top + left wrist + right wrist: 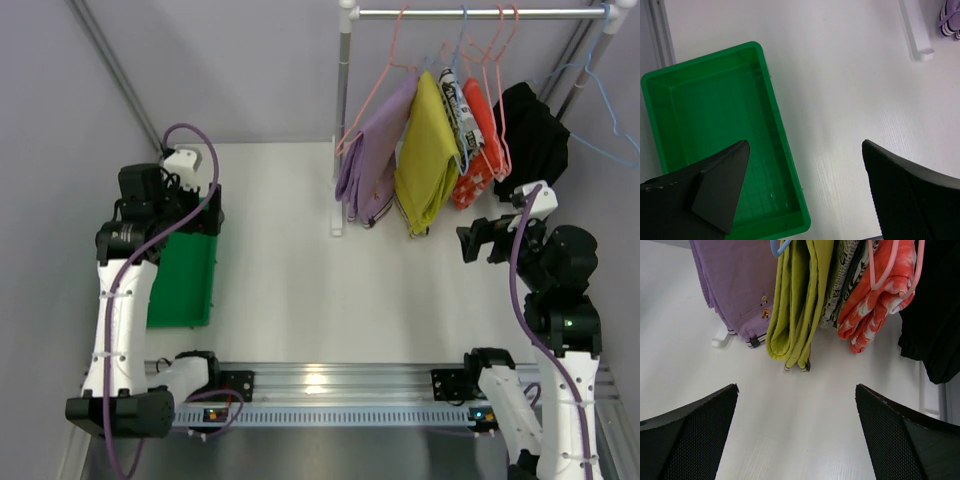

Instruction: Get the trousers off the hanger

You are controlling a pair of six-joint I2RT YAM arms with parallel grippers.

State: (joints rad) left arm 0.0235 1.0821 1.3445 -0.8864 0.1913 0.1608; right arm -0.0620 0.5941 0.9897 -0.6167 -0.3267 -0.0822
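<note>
The lilac trousers (372, 160) hang folded over the pale pink wire hanger (385, 82) at the left end of the rail (470, 13). They also show in the right wrist view (737, 285), top left, and their hem in the left wrist view (951, 22). My right gripper (468, 244) is open and empty, high over the table in front of the hanging clothes. My left gripper (200, 215) is open and empty, above the green bin (183, 280) at the far left, well away from the trousers.
On the rail beside the trousers hang a mustard-yellow garment (425, 155), a black-and-white patterned one (460, 110), an orange-white one (480, 150) and a black one (528, 135). A light blue hanger (610, 110) hangs at the far right. The rack's white foot (336, 225) stands under the trousers.
</note>
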